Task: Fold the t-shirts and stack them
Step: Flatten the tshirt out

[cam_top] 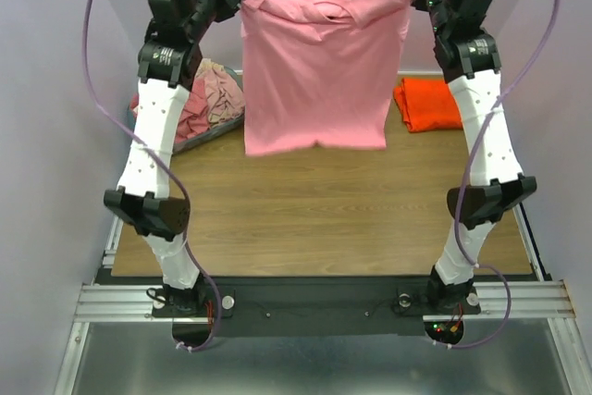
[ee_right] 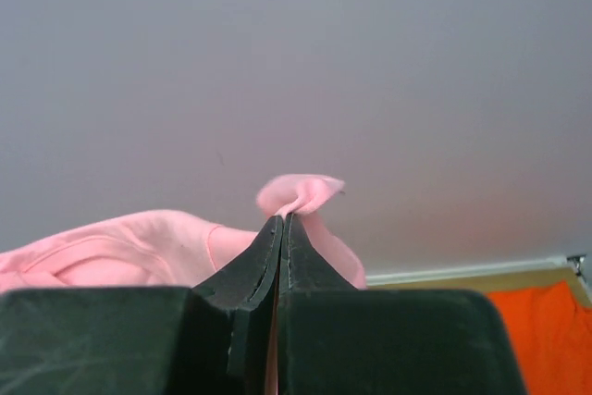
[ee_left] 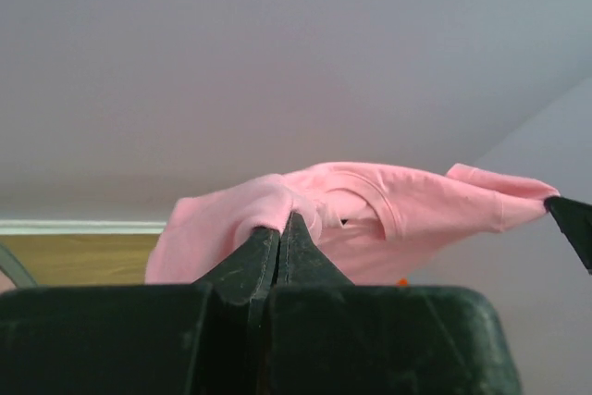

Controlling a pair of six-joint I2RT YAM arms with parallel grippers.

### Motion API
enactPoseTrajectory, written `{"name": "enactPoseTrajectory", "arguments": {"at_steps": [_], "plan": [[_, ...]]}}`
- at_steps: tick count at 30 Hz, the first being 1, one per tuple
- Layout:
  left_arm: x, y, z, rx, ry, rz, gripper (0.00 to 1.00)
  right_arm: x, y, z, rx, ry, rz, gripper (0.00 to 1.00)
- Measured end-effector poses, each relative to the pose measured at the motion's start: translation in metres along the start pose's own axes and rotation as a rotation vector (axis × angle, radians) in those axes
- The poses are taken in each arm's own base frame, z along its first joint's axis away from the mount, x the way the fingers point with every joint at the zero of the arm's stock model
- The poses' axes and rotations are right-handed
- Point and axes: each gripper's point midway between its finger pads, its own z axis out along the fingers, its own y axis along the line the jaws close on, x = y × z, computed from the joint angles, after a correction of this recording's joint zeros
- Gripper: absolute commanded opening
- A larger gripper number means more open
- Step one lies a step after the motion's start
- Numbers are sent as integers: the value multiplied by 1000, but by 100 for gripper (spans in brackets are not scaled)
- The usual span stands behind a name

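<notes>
The light pink t-shirt [cam_top: 314,62] and the orange t-shirt [cam_top: 430,104] are soft matt cloth, the tabletop [cam_top: 324,219] shows smooth brown wood grain, the left gripper [ee_left: 282,221] and right gripper [ee_right: 282,219] look like matt black plastic, and the frame rails [cam_top: 314,298] are brushed metal.

- pink t-shirt [cam_top: 314,71]: plain light pink
- orange t-shirt [cam_top: 430,104], at the table's right edge: bright orange
- table [cam_top: 324,219]: brown wood grain
- heap of shirts [cam_top: 211,99], at its left edge: dusty rose
</notes>
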Motion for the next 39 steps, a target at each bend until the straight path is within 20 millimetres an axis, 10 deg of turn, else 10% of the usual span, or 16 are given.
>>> {"name": "enactPoseTrajectory", "arguments": {"at_steps": [6,10,14,18,21,22,23,32,39], "plan": [[-30,-41,-73,127,-61,13,0,-56,-6,-56,-34,-114,6,0],[11,-28,-113,153,-31,-10,0,-49,-17,-89,-32,-111,-5,0],[119,35,-134,57,126,-104,0,25,-41,-108,13,18,-34,2],[280,121,-191,-159,417,-253,0,168,-85,-147,126,298,-53,8],[361,141,-254,-250,580,-341,39,265,-124,-204,238,501,-55,31],[378,141,-271,-255,611,-363,78,285,-135,-222,274,548,-61,42],[392,138,-290,-255,640,-391,89,296,-144,-235,304,575,-64,48],[352,104,-317,-199,524,-434,99,283,-158,-255,410,521,11,100],[317,102,-304,-253,434,-411,99,302,-122,-257,230,627,94,100]]}}
